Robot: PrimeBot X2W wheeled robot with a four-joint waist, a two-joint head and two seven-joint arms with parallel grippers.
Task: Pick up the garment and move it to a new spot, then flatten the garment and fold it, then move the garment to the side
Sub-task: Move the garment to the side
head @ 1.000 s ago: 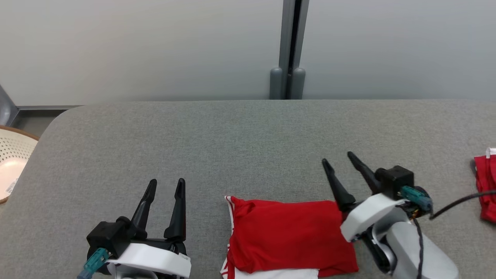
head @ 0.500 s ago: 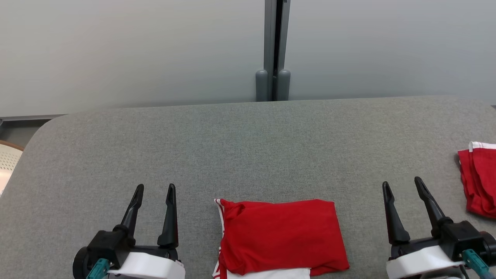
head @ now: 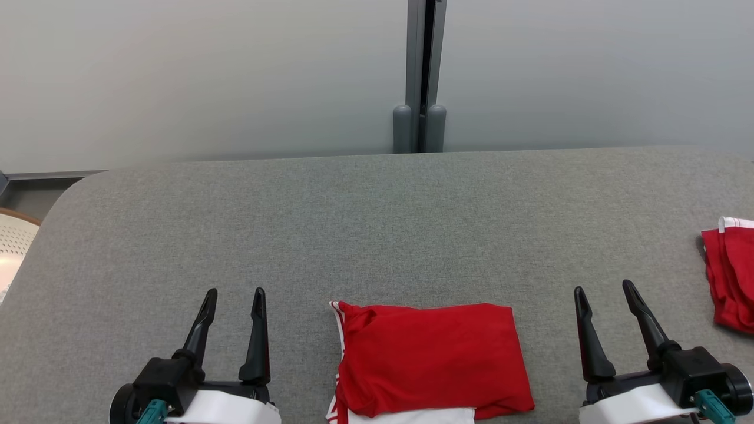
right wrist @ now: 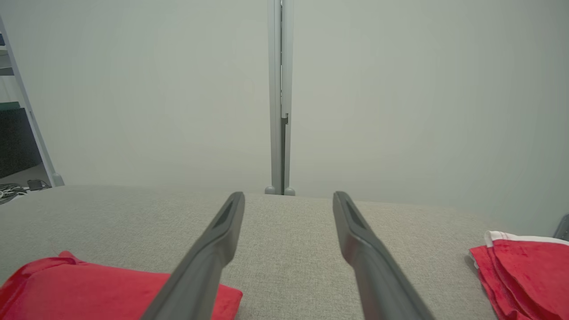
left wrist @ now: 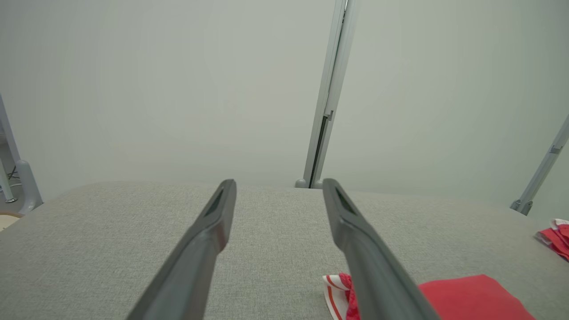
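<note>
Observation 1. The folded red garment [head: 430, 353] is lying flat on the grey fabric-covered table [head: 377, 224], at the near edge and roughly at its middle. It is forming a neat rectangle. A white band is showing along its near side, and red-and-white striped trim is running down its left side. In my head view its nearest portion is running off the bottom of the frame.

Observation 2. My left end effector [head: 235, 291] is hovering to the left of the garment with its two dark fingers standing apart and pointing away from me. Nothing is sitting between them, and they are not touching the cloth. In my left wrist view the striped corner of the garment is appearing just beside the right-hand finger.

Observation 3. My right end effector [head: 603, 286] is hovering to the right of the garment, likewise spread wide and gripping nothing. A strip of bare table is separating it from the cloth. In my right wrist view the garment is lying at the lower left.

Observation 4. A second red garment [head: 730, 282] with a white edge is resting at the far right of the table, well apart from the folded one.

Observation 5. A pale perforated basket [head: 12, 253] is standing off the table's left end. A grey post [head: 419, 76] is rising behind the table against a plain wall.
</note>
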